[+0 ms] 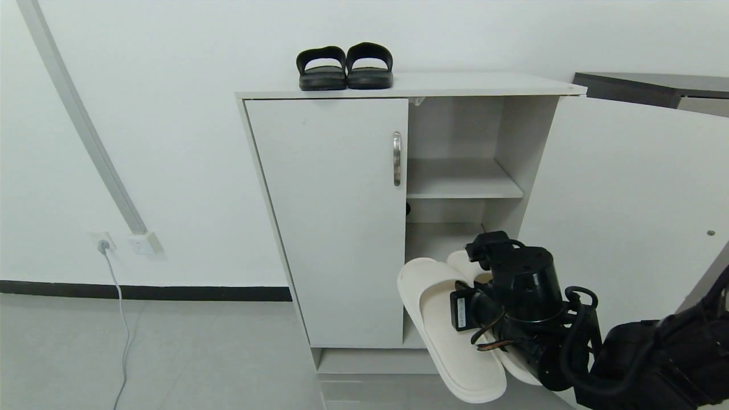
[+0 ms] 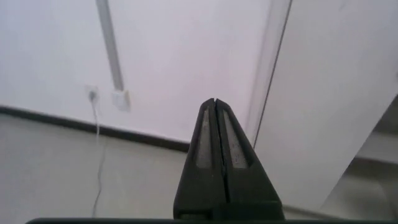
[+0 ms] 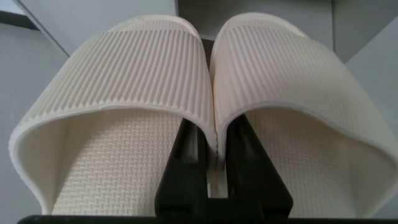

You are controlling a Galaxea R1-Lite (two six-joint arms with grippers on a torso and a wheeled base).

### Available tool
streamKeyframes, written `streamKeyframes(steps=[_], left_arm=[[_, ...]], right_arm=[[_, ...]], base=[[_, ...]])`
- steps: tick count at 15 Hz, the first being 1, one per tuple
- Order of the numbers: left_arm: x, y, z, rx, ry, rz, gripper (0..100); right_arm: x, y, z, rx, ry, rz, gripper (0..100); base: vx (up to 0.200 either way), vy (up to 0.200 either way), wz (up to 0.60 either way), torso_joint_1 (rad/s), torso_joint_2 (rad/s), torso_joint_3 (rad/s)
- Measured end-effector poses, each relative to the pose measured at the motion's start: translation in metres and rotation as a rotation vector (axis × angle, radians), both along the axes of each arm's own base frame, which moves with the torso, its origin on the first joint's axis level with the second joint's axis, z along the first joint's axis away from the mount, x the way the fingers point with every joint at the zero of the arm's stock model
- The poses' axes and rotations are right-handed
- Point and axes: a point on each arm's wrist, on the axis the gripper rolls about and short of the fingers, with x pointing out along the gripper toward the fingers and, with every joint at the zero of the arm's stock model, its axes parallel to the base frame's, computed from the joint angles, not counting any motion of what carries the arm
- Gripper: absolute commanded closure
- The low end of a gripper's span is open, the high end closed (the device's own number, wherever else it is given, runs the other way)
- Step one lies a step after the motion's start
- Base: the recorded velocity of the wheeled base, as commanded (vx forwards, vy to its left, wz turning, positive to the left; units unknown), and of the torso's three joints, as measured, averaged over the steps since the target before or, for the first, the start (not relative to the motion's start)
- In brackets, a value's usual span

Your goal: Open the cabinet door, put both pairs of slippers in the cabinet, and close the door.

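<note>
Firmly shut, the right gripper (image 3: 214, 171) pinches the white slippers (image 3: 137, 81) together: its two black fingers (image 3: 183, 168) sit inside the openings and press the adjoining inner edges of the ribbed straps against each other. The pair lies side by side, cream-white, with textured footbeds. In the head view the right arm comes in from the lower right, its wrist aimed at the cabinet (image 1: 330, 228), and the slippers hang tilted just in front of the lower open compartment, one end up by the opening, the other down toward the floor. The cabinet's right door (image 1: 621, 216) is swung wide; its left door is closed. The black slippers (image 1: 345, 67) rest on the cabinet top. The left gripper (image 2: 215, 143), fingers pressed together, holds nothing.
</note>
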Motion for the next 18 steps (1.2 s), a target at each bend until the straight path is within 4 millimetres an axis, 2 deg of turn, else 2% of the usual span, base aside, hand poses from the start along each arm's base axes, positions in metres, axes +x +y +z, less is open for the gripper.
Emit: streamKeyframes(steps=[2, 4, 6, 9, 13, 18], left_arm=[[-0.015, 0.001, -0.042, 0.003, 0.044, 0.025, 100], [-0.025, -0.001, -0.083, 0.005, 0.066, -0.054, 100], [-0.031, -0.004, -0.106, -0.028, 0.044, -0.197, 100], [-0.035, -0.008, -0.120, -0.024, 0.052, -0.329, 100], [-0.037, -0.008, -0.121, -0.022, 0.026, -0.336, 100], [-0.037, -0.008, -0.121, -0.029, 0.021, -0.334, 100]], right_arm=[[-0.001, 0.001, -0.001, -0.003, 0.003, 0.003, 100], [-0.003, 0.002, -0.002, -0.004, 0.003, 0.012, 100], [-0.005, 0.004, -0.004, -0.014, 0.001, 0.024, 100], [-0.007, 0.005, -0.005, -0.015, -0.013, 0.033, 100], [-0.007, 0.010, -0.006, -0.015, -0.037, 0.033, 100], [0.002, 0.040, 0.003, 0.002, -0.071, -0.054, 100]], base=[[0.000, 0.000, 0.00, 0.000, 0.00, 0.000], [0.000, 0.000, 0.00, 0.000, 0.00, 0.000], [0.000, 0.000, 0.00, 0.000, 0.00, 0.000], [0.000, 0.000, 0.00, 0.000, 0.00, 0.000], [0.000, 0.000, 0.00, 0.000, 0.00, 0.000], [0.000, 0.000, 0.00, 0.000, 0.00, 0.000]])
